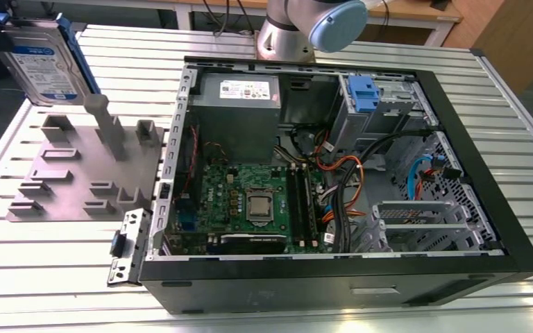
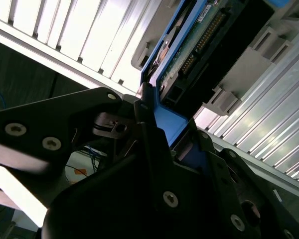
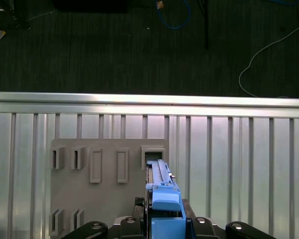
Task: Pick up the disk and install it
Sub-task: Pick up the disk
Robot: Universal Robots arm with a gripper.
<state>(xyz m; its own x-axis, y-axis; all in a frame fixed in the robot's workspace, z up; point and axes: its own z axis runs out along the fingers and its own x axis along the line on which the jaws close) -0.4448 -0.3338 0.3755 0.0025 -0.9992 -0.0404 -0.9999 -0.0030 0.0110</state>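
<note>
The disk (image 1: 44, 66), a silver drive with a white-and-blue label and blue side rails, hangs upright at the exterior view's far left, just above the grey holder plate (image 1: 72, 173). My gripper (image 2: 164, 134) is shut on it, black fingers (image 2: 149, 124) clamping the blue rail at its end. In the second wrist view the disk (image 2: 199, 45) shows its green circuit board and connector. In the first wrist view the disk (image 3: 162, 191) is edge-on over the holder plate (image 3: 99, 199), near an empty slot (image 3: 153, 155).
An open computer case (image 1: 516, 229) lies on the slatted metal table (image 1: 516, 125), showing a motherboard (image 1: 248, 201), cables and a metal drive cage with a blue latch (image 1: 364, 94). The arm's base (image 1: 294, 31) stands behind the case. Dark floor lies beyond the table edge (image 3: 149, 98).
</note>
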